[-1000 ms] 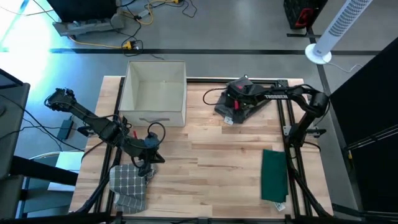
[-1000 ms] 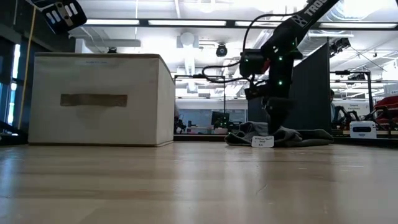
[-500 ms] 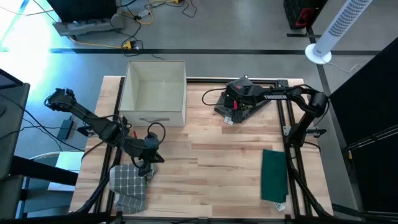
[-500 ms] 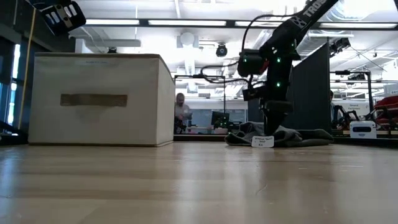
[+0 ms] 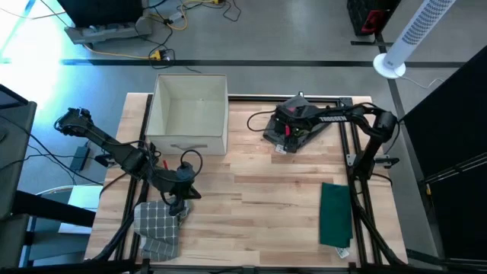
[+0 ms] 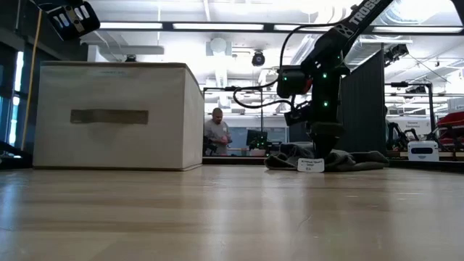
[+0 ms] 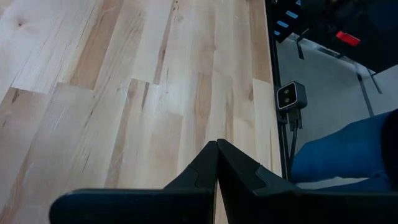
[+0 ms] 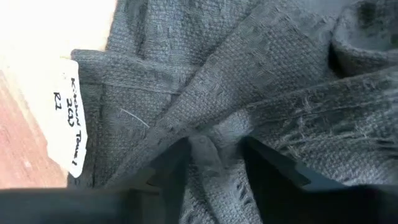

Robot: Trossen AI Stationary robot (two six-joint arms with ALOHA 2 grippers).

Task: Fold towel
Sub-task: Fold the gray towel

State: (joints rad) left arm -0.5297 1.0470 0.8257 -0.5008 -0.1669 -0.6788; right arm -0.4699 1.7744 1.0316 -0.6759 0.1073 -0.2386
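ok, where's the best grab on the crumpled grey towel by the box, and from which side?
Probably the raised fold ridge in the middle of the grey towel, taken from straight above. It lies bunched in a heap, just one hemmed edge and a corner showing, and the ridge stands up enough to pinch. The right gripper is already there, fingers open either side of a fold. The white tag marks one hem.

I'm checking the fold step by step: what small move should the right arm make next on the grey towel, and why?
Probably shut the right pincer on the fold of cloth between its fingers, then lift. The wrist view shows it open, pressed into the crumpled grey towel, which lies bunched near the box and needs spreading before any fold. The left pincer waits shut over bare table.
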